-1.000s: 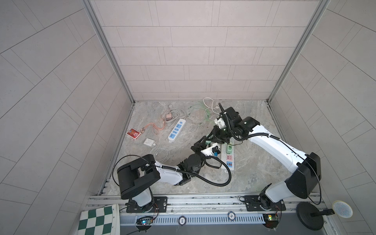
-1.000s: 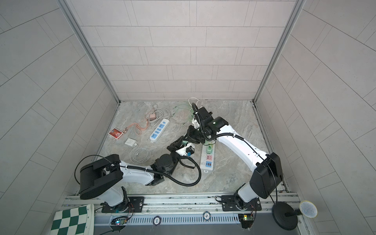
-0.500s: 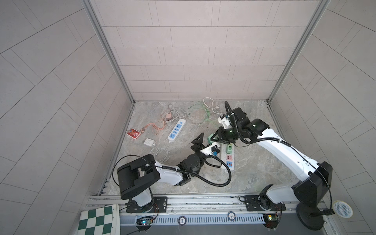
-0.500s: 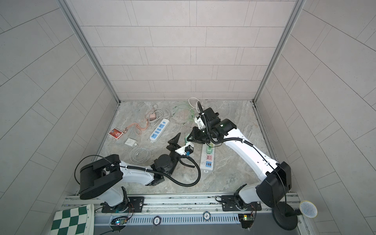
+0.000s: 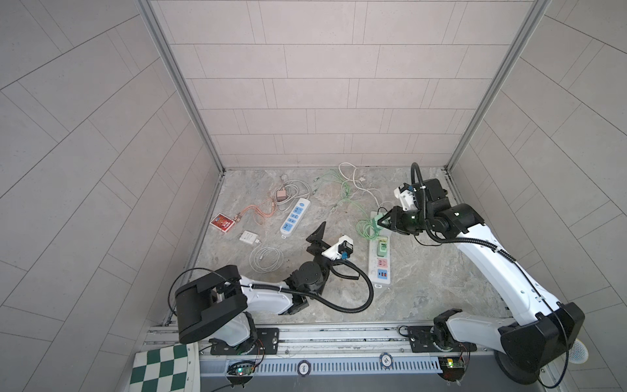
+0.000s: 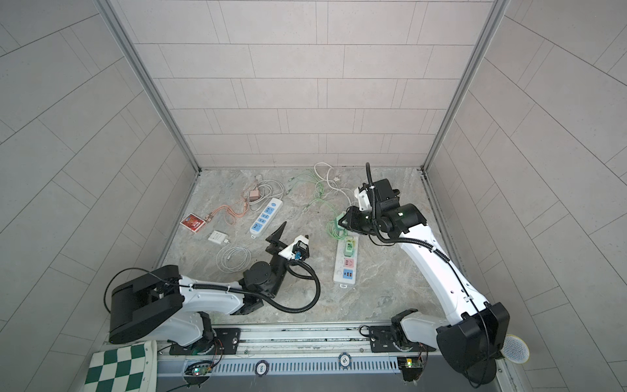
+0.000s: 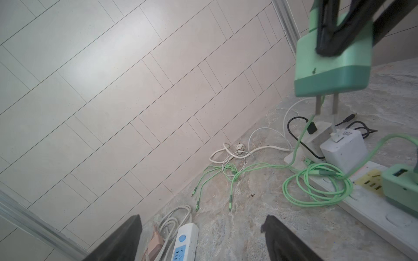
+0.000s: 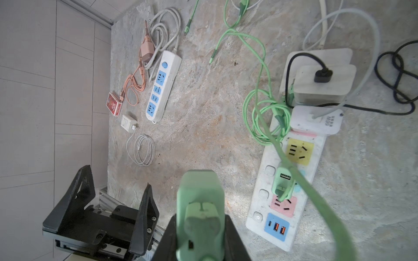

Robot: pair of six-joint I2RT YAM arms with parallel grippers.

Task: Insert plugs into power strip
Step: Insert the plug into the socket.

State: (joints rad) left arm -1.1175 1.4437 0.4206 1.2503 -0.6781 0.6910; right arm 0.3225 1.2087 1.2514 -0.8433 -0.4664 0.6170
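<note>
My right gripper (image 8: 200,226) is shut on a mint green plug (image 8: 200,203), held in the air over the far end of the multicoloured power strip (image 5: 373,269). The plug's two prongs point down in the left wrist view, where the green plug (image 7: 332,67) hangs above the strip's white chargers. A second green plug (image 8: 282,185) sits in the strip's middle socket. My left gripper (image 7: 202,226) is open and empty, low over the floor to the left of the strip (image 6: 339,268). In both top views the right gripper (image 5: 381,222) is well apart from the left gripper (image 5: 324,237).
A white strip with blue sockets (image 5: 295,217) lies left of centre, with a pink plug (image 5: 280,195) and its cables behind it. A white plug (image 5: 247,236), a coiled white cable (image 5: 266,259) and a red card pack (image 5: 222,223) lie near the left wall. Green cable loops (image 8: 262,117) lie beside the multicoloured strip.
My left gripper opened, let go of the green plug and drew back to the left. My right gripper carried the plug to the right, over the strip's far end.
</note>
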